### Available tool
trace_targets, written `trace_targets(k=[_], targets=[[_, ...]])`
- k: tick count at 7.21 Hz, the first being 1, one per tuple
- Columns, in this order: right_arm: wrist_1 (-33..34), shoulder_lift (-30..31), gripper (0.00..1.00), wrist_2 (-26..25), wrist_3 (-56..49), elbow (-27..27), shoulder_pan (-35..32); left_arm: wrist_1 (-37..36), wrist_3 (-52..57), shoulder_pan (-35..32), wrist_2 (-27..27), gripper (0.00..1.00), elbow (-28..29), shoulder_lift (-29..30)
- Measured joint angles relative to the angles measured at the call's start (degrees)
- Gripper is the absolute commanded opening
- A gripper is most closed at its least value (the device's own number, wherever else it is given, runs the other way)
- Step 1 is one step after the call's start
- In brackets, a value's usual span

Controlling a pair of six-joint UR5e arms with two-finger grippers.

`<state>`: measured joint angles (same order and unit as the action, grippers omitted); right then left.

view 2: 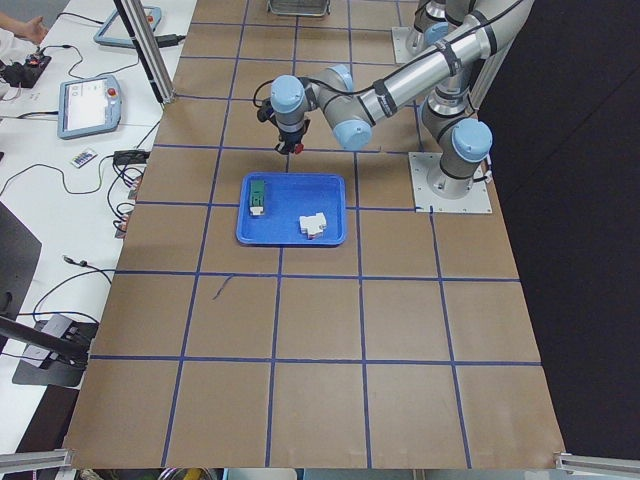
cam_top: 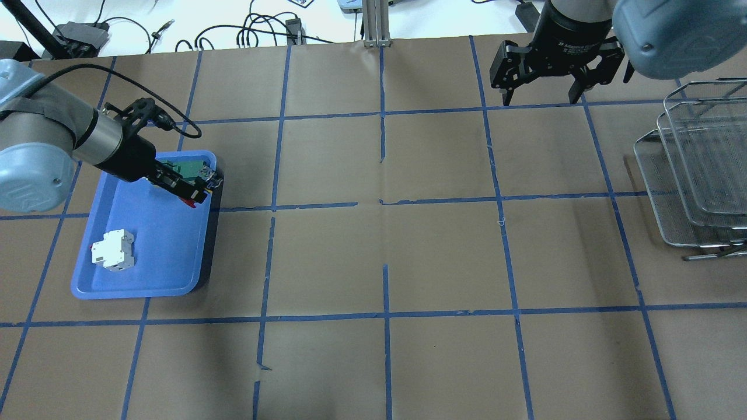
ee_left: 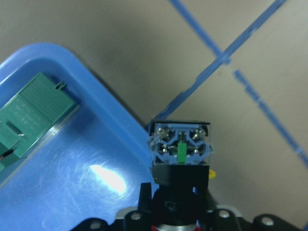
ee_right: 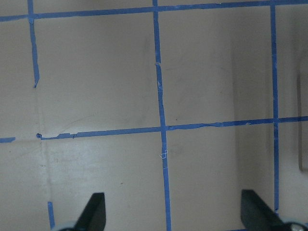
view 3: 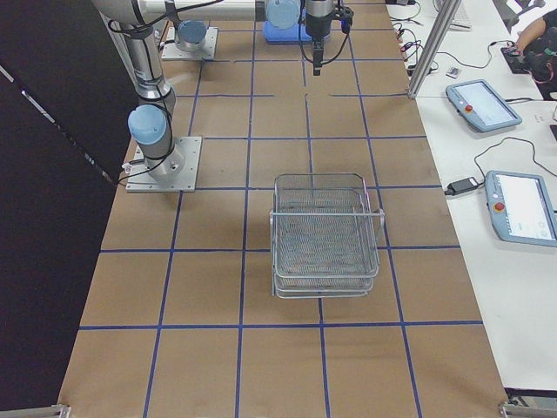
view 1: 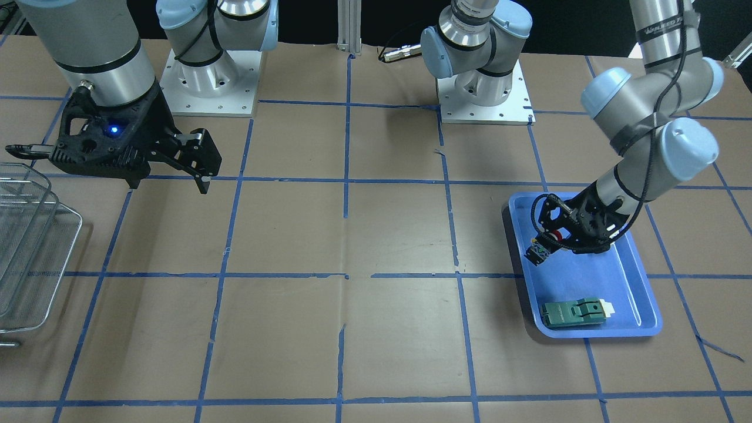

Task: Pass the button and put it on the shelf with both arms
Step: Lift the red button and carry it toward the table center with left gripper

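Button (ee_left: 180, 150) | gripped in left end effector (view 1: 551, 242) | over blue tray (view 1: 614, 276) rim

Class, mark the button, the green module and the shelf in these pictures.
button (ee_left: 179, 144): left wrist view, its terminal-block end.
green module (view 1: 574, 313): front-facing view, middle of its top face.
shelf (view 3: 322, 248): exterior right view, bare mesh floor of the top tray.
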<state>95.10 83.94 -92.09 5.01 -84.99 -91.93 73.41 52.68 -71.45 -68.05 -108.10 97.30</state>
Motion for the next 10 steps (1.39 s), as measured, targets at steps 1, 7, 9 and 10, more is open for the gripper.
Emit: trace_targets(k=[1, 7, 9, 10], targets=[[-0.1, 0.0, 1.0, 0.1, 0.0, 0.0, 0.0, 2.2, -10.1, -4.6, 4.8, 0.0, 0.6, -2.0], [-1.7, 3.7, 1.0, 0.1, -3.2, 2.7, 0.9, -2.4, -54.7, -19.0, 38.0, 0.0, -0.2, -7.0], [-2.5, 4.4, 1.0, 2.0, -1.5, 2.6, 0.7, -9.4, -66.1, -19.1, 43.2, 0.0, -0.6, -5.8], [-2.5, 4.2, 1.0, 5.6, -0.3, 2.2, 0.7, -10.9, -69.1, -19.1, 46.3, 0.0, -0.9, -5.6]])
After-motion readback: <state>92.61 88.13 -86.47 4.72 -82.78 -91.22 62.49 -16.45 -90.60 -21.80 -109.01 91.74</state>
